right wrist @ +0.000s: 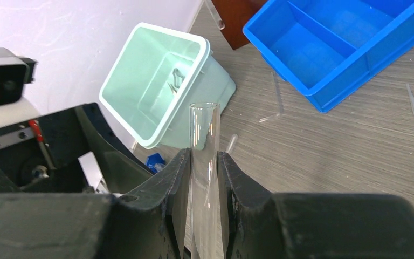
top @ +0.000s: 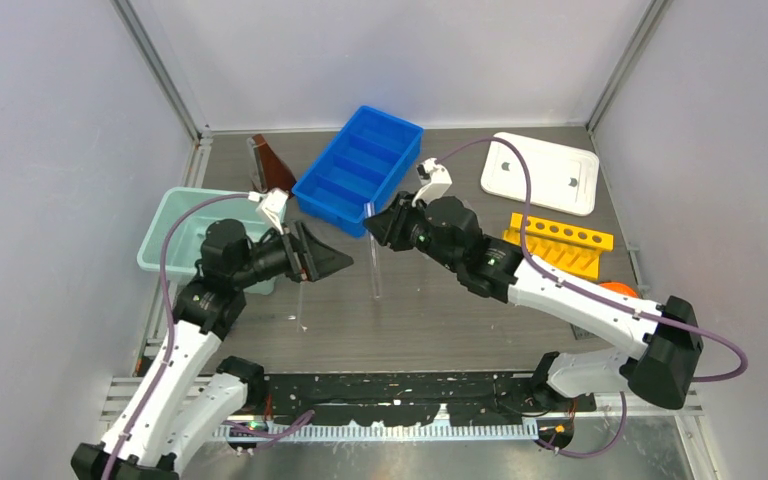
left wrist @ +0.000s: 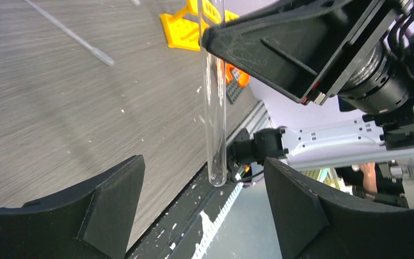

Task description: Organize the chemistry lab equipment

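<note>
Reach from both sides toward the middle of the desk (top: pixel 440 320), forearms angled inward, wrists facing each other. Grips a clear glass tube (right wrist: pixel 204 124) roughly level in the right end effector (right wrist: pixel 204 162). Holds the left end effector (left wrist: pixel 205 178) spread wide, fingers still short of the tube. Leaves the yellow rack (top: pixel 560 240) well apart on the right.
</note>
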You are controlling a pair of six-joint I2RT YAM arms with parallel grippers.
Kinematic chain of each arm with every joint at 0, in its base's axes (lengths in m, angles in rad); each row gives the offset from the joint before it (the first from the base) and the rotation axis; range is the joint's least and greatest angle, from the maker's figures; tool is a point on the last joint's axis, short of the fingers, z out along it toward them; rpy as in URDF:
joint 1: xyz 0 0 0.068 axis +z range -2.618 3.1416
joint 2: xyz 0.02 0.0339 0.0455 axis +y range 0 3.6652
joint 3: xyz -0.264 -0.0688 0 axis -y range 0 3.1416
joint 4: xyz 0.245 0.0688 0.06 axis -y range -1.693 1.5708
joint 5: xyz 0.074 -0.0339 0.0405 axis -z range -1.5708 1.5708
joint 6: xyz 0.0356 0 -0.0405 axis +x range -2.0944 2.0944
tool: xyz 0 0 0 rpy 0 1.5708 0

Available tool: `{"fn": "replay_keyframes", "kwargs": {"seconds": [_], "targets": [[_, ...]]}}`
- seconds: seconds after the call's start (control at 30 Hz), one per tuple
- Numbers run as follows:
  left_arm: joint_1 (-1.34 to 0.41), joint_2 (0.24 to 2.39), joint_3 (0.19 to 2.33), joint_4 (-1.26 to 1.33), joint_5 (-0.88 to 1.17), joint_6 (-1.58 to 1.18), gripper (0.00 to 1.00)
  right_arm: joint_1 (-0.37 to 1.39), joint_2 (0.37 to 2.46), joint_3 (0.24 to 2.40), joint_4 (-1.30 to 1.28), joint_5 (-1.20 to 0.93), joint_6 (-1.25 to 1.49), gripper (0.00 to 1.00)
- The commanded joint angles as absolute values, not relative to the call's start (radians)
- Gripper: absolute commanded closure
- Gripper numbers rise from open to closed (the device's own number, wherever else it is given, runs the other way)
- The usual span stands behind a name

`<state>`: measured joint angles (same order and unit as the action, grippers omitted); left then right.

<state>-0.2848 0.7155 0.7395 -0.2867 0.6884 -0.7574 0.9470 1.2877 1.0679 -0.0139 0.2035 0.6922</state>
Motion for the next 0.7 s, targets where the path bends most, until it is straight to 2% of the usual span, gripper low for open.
{"fn": "replay_keyframes", "kwargs": {"seconds": [0.0,0.4,0.57,0.67], "targets": [[-0.419,0.765,0.750,-0.167,0.601,-0.778,0.17,0.951,1.232,1.054,0.048,0.217,0.727,0.81],[-0.583,0.946,0.769,-0.075,0.492,-0.736,0.26,0.951,1.178,1.000,0.063,0.217,0.743,0.81],[-0.605,0.997,0.768,-0.028,0.502,-0.732,0.37,0.950,1.173,0.986,0.071,0.220,0.740,0.81],[-0.614,1.006,0.761,-0.009,0.503,-0.722,0.47,0.949,1.171,0.977,0.072,0.219,0.737,0.81]]}}
